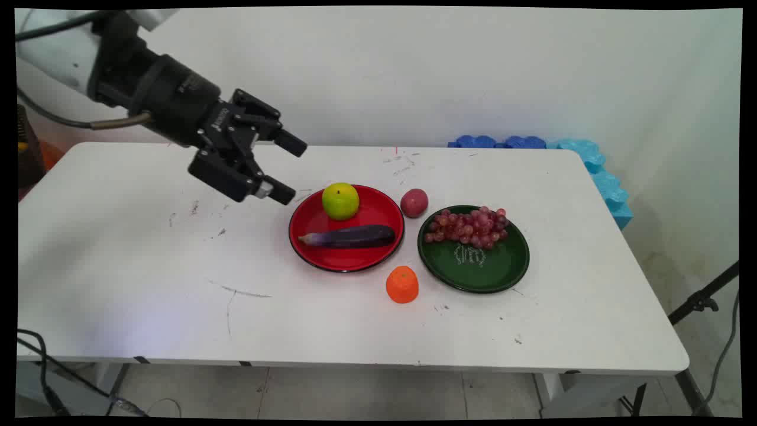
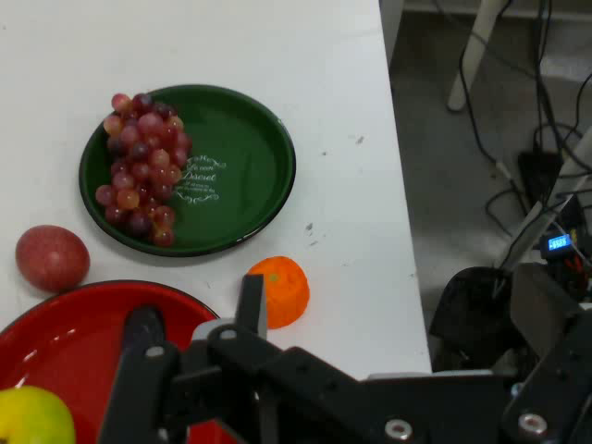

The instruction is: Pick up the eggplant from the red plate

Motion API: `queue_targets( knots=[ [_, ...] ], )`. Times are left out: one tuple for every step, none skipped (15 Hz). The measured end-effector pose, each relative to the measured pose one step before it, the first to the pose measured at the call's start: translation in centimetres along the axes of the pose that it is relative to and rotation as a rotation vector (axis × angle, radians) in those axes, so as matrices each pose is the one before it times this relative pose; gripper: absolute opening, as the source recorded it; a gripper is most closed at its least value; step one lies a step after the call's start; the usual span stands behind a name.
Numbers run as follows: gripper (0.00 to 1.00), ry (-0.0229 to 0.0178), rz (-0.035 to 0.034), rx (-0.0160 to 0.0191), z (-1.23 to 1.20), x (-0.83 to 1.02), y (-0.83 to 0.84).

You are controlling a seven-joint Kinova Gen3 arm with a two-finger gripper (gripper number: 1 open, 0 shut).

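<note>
My gripper [image 1: 288, 170] hangs open and empty high above the table, a little left of the red plate [image 1: 372, 210]. On that plate lie a green apple [image 1: 340, 201] and a dark purple eggplant [image 1: 355, 236]. A reddish round fruit [image 1: 414, 203] sits between the red plate and a green plate [image 1: 497, 266] that holds red grapes [image 1: 470, 228]. An orange fruit [image 1: 402, 284] rests in front of both plates. The hand view looks past the gripper [image 2: 398, 301] at the red plate [image 2: 74, 324], apple [image 2: 32, 416], reddish fruit [image 2: 51, 257], orange fruit [image 2: 282, 289], green plate [image 2: 250, 176] and grapes [image 2: 139, 166].
Blue foam pieces [image 1: 591, 163] line the table's back right corner. A black stand leg [image 1: 704, 299] rises beside the right edge, and black cables [image 1: 35, 355] hang at the front left. The white table [image 1: 148, 266] carries scuff marks.
</note>
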Motion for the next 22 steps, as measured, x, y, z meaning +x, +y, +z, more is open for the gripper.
queue_targets(
  knots=[
    [1.00, -0.00500, 0.00423, 0.00323, 0.527, 0.240, -0.216],
    [1.00, -0.00767, 0.00370, 0.00352, 0.681, 0.244, -0.273],
    [1.00, -0.00939, 0.00184, 0.00711, 0.794, 0.216, -0.327],
    [1.00, -0.00877, 0.01732, -0.00952, 1.240, 0.642, -0.309],
    [1.00, -0.00652, -0.00064, 0.00693, 0.536, 0.092, -0.272],
    [1.00, -0.01011, -0.00236, 0.01374, 0.822, 0.065, -0.491],
    [1.00, -0.01173, -0.00191, 0.01433, 0.985, 0.117, -0.560],
    [1.00, -0.01479, -0.00201, 0.01568, 1.024, 0.007, -0.587],
    [1.00, -0.01235, -0.00041, 0.01150, 0.716, -0.057, -0.400],
    [1.00, -0.02469, 0.00078, 0.01631, 1.224, -0.156, -0.667],
    [1.00, -0.02565, 0.00388, 0.01373, 1.066, -0.241, -0.529],
    [1.00, -0.02126, 0.00141, 0.01056, 0.921, -0.175, -0.384],
    [1.00, -0.02435, -0.00119, 0.01110, 1.040, -0.208, -0.392],
    [1.00, -0.02456, 0.00099, 0.01356, 1.001, -0.052, -0.393],
    [1.00, -0.02002, 0.00036, 0.01069, 0.858, 0.055, -0.329],
    [1.00, -0.02307, -0.00084, 0.01162, 0.948, 0.026, -0.334],
    [1.00, -0.02294, 0.00067, 0.00907, 0.921, 0.026, -0.227],
    [1.00, -0.01933, 0.00152, 0.00664, 0.771, -0.020, -0.166],
    [1.00, -0.02184, 0.00356, 0.00522, 0.938, 0.024, -0.169],
    [1.00, -0.02098, 0.00274, 0.00380, 0.909, 0.019, -0.085],
    [1.00, -0.01733, 0.00206, 0.00268, 0.789, 0.066, -0.078],
    [1.00, -0.01952, 0.00200, 0.00282, 0.858, 0.047, -0.039]
  ],
)
